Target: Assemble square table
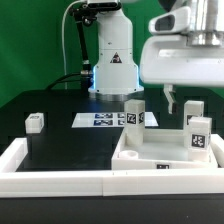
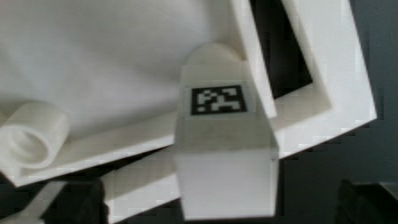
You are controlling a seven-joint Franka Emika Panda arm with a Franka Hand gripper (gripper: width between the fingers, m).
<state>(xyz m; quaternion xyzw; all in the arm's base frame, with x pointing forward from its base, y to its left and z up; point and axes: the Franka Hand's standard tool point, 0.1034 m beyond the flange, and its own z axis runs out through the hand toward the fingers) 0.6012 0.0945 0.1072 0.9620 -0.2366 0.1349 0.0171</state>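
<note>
Square table top [image 1: 160, 160] lies at the front of the desk [image 1: 60, 125], toward the exterior view's right, pressed into the corner of the white rim bars [image 1: 50, 178]. Three legs stand upright on it: one [image 1: 135, 117] toward its back left, two [image 1: 197, 135] at its right side. A loose leg [image 1: 36, 122] lies well apart on open black surface at left. Marker board [image 1: 100, 120] lies behind. Jaws [image 1: 181, 101] hang open above the top, holding nothing; the fingers are partly cut off. Wrist view: tagged leg [image 2: 222, 125] close up, edges blurred
</note>
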